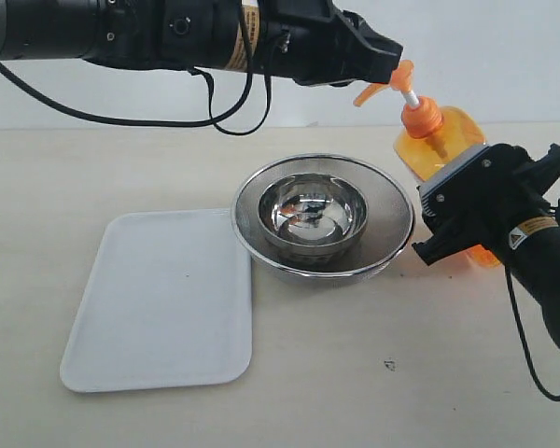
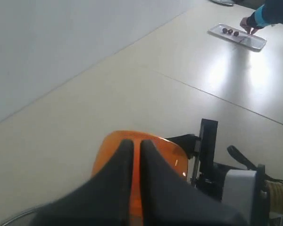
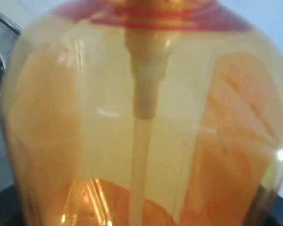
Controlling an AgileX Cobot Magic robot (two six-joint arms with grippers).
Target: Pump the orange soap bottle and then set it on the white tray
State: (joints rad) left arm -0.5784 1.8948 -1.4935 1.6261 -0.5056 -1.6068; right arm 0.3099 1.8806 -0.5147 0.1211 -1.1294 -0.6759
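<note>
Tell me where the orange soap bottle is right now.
Exterior view, right side: the orange soap bottle sits beside the steel bowl, held by the right gripper, the left gripper at its pump.

The bowl point(image 1: 315, 217) sits inside a wider dish point(image 1: 392, 222) at the middle of the table point(image 1: 355, 383). The tray point(image 1: 159, 317) lies flat at the dish's 8 o'clock, one corner touching its rim. The soap bottle point(image 1: 448, 140) is just beside the dish at 3 o'clock, leaning toward it.

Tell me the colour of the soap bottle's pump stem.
White pump stem, below the orange nozzle; clearest in the exterior view.
</note>
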